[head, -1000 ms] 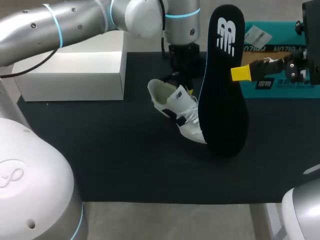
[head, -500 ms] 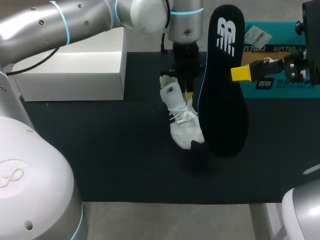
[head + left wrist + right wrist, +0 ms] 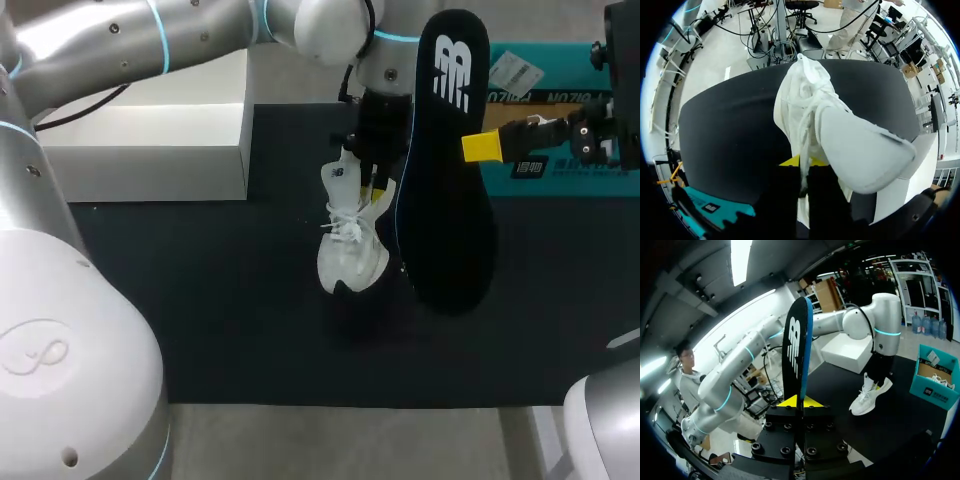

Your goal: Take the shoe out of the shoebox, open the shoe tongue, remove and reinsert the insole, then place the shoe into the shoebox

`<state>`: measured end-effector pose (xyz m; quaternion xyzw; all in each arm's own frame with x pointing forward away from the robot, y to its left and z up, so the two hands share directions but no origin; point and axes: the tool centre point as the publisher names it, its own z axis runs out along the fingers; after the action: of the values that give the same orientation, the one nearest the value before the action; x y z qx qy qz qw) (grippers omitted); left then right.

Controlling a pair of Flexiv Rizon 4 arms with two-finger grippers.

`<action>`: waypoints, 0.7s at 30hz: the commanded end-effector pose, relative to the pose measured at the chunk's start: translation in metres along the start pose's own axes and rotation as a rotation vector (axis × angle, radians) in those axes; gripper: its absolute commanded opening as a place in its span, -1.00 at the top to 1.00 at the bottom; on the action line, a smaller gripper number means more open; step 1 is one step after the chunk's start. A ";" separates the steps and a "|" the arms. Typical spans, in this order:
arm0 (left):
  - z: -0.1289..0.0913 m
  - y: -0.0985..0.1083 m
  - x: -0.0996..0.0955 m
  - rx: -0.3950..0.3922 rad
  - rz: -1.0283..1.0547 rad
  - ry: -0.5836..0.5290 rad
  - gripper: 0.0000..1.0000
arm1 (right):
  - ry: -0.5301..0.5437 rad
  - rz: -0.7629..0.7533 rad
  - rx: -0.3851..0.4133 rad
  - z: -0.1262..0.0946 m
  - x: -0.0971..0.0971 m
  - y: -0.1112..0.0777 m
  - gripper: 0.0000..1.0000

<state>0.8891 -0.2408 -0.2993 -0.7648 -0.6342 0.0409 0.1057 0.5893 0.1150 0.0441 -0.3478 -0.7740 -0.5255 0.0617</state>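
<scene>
Above the black mat (image 3: 200,300), the left gripper (image 3: 377,188) clamps the white shoe (image 3: 352,250) by its collar, toe down. Well above it, the right gripper (image 3: 480,147) pinches the black insole (image 3: 445,170) upright. Reinserting likely needs the shoe's opening turned toward the insole's tip. The teal shoebox (image 3: 560,170) holds something pale, and the white box (image 3: 150,140) shows nothing inside.

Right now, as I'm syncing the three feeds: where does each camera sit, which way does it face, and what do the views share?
Head view: above and behind the robot, looking down on the table; the left arm holds the shoe, the right arm the insole.
Left wrist view: on the left wrist, looking along its fingers at the gripped shoe and table.
Right wrist view: on the right wrist, looking along its fingers past the upright insole toward the left arm and shoe.
Shared: the shoe, in all three.
</scene>
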 end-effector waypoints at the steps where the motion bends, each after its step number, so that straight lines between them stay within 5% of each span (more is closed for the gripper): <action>1: 0.001 0.004 -0.001 -0.001 -0.018 0.012 1.00 | 0.001 0.001 0.007 0.002 0.000 0.004 1.00; 21: 0.039 0.031 0.000 0.038 -0.036 0.148 1.00 | 0.001 0.001 0.007 0.002 0.000 0.004 1.00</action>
<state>0.9051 -0.2372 -0.3392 -0.7539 -0.6375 -0.0048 0.1590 0.5894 0.1150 0.0441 -0.3478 -0.7740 -0.5255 0.0617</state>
